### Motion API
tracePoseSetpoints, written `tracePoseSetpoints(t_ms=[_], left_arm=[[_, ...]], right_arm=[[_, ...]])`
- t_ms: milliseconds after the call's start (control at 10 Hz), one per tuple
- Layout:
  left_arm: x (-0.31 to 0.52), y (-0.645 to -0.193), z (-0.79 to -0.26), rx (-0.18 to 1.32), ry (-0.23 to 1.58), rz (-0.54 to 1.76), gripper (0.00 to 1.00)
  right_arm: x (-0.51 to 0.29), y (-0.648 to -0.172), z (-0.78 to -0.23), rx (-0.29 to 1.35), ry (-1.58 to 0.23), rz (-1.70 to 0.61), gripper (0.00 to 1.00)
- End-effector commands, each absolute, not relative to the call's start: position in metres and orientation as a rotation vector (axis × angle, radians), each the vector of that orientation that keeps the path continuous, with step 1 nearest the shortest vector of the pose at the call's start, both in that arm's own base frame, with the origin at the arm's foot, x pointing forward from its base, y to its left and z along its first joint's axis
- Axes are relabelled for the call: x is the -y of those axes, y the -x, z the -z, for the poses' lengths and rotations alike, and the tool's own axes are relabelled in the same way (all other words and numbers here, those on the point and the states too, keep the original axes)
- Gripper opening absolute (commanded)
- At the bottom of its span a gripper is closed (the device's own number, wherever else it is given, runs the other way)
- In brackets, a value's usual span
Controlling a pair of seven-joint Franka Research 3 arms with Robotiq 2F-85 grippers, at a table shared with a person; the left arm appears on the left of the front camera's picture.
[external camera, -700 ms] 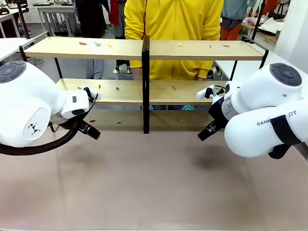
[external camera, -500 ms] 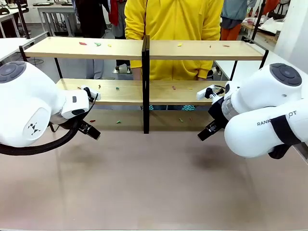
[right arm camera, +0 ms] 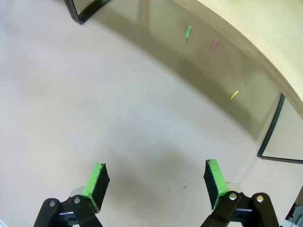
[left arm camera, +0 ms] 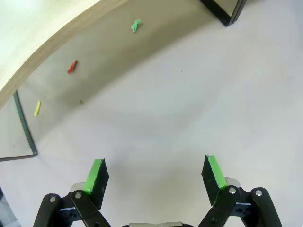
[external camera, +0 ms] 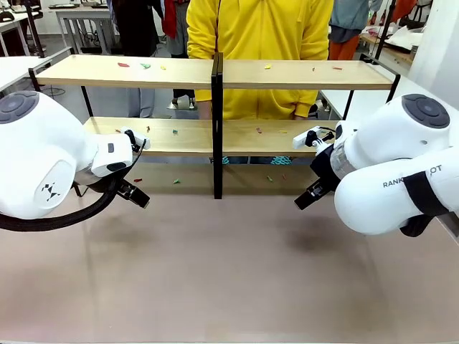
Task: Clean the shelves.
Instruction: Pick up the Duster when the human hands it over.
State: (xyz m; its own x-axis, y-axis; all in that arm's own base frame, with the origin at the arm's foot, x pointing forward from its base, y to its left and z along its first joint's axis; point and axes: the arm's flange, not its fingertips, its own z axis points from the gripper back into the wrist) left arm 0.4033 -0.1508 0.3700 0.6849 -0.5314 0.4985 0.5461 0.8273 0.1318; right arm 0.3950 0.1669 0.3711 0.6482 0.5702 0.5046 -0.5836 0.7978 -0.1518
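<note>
The shelves (external camera: 287,74) stand across the far half of the table, two light-wood boards on a black frame with a central upright (external camera: 217,122). Small coloured scraps lie on both boards and on the tabletop beneath. My left gripper (external camera: 138,196) hangs low in front of the left bay, open and empty, pads (left arm camera: 97,174) wide apart over bare tabletop; green (left arm camera: 136,25), red (left arm camera: 72,66) and yellow (left arm camera: 37,108) scraps lie ahead under the lower board (left arm camera: 52,33). My right gripper (external camera: 304,200) mirrors it before the right bay, open (right arm camera: 155,178), with green (right arm camera: 188,31), pink (right arm camera: 214,44) and yellow (right arm camera: 234,95) scraps ahead.
A person in a yellow top (external camera: 258,29) stands close behind the shelves. The grey-brown tabletop (external camera: 229,272) stretches toward the near edge. White tables (external camera: 14,68) flank the shelves at left and right. Black frame feet (left arm camera: 227,12) (right arm camera: 83,12) stand on the tabletop.
</note>
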Motion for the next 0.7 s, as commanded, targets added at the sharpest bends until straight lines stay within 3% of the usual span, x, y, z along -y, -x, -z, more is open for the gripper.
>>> tracePoseSetpoints(t_ms=[0,500,600], left_arm=[[0.151,-0.403,-0.37,0.55,0.028,0.604,1.0],[0.151,-0.403,-0.37,0.55,0.028,0.604,1.0],[0.151,-0.403,-0.37,0.55,0.028,0.604,1.0]], right_arm=[[-0.167,-0.395,-0.371,0.565,-0.026,-0.655,1.0],[-0.167,-0.395,-0.371,0.565,-0.025,-0.656,1.0],[-0.155,-0.384,-0.393,0.546,0.013,-0.669,1.0]])
